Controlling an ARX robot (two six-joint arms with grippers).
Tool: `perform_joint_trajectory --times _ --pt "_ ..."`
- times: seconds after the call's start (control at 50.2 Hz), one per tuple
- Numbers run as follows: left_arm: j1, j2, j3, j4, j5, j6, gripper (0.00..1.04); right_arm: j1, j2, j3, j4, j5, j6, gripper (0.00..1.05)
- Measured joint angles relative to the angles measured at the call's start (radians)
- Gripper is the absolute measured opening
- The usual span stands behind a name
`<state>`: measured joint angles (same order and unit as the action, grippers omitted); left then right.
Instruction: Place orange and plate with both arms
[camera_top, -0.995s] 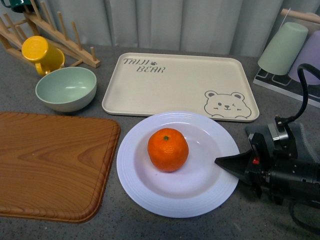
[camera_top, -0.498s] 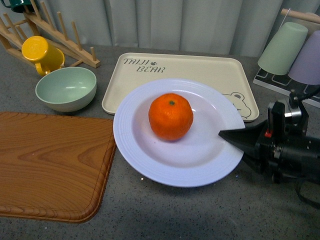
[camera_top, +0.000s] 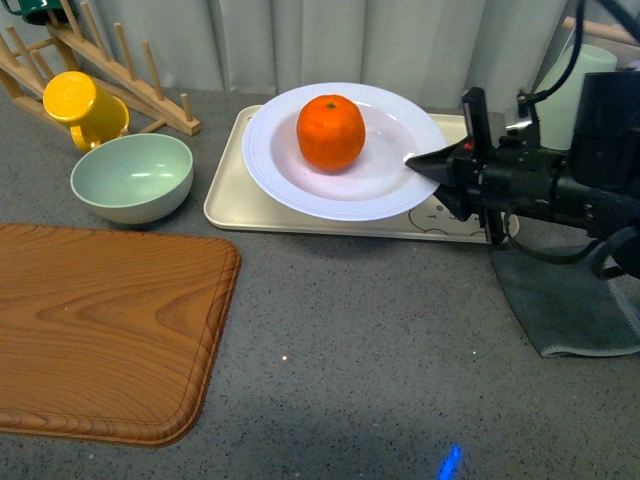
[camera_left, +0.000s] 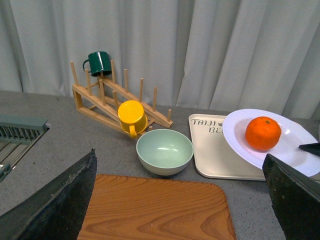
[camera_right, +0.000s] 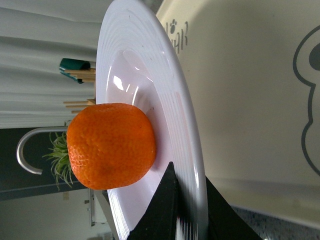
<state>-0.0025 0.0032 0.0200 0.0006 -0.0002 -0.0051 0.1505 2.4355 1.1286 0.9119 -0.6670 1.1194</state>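
Note:
The white plate (camera_top: 345, 152) with the ridged rim hangs in the air above the beige bear tray (camera_top: 330, 215), and the orange (camera_top: 330, 132) rests in its deep centre. My right gripper (camera_top: 425, 165) is shut on the plate's right rim. In the right wrist view its two black fingertips (camera_right: 167, 200) pinch the plate's rim (camera_right: 185, 150), with the orange (camera_right: 111, 145) just beyond. The left wrist view shows the plate (camera_left: 280, 145) and orange (camera_left: 263, 133) far right. My left gripper (camera_left: 180, 200) is open over the wooden board (camera_left: 155, 207), holding nothing.
A pale green bowl (camera_top: 132, 177) and a yellow mug (camera_top: 82, 108) on a wooden rack (camera_top: 110, 75) stand at the back left. The wooden board (camera_top: 100, 330) fills the front left. A grey cloth (camera_top: 575, 305) lies right, with upturned cups (camera_top: 570, 95) behind it.
My right gripper has lifted the plate with the orange off the table and carried it back, from the front centre to above the bear tray.

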Motion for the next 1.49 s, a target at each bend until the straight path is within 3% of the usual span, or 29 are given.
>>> perform_joint_trajectory --times 0.458,0.896,0.936,1.155,1.334,1.493 --pt "0.000 0.000 0.000 0.000 0.000 0.000 0.98 0.055 0.123 0.310 -0.348 0.101 -0.056 0.03" --pt "0.000 0.000 0.000 0.000 0.000 0.000 0.98 0.024 -0.013 0.201 -0.317 0.134 -0.158 0.94" --pt "0.000 0.000 0.000 0.000 0.000 0.000 0.98 0.023 -0.043 0.179 -0.314 0.146 -0.180 0.98" --pt "0.000 0.000 0.000 0.000 0.000 0.000 0.98 0.025 -0.272 -0.015 -0.302 0.354 -0.464 0.96" --pt "0.000 0.000 0.000 0.000 0.000 0.000 0.98 0.020 -0.560 -0.379 -0.129 0.593 -0.870 0.96" --pt "0.000 0.000 0.000 0.000 0.000 0.000 0.98 -0.016 -0.762 -0.620 -0.098 0.663 -1.022 0.96"
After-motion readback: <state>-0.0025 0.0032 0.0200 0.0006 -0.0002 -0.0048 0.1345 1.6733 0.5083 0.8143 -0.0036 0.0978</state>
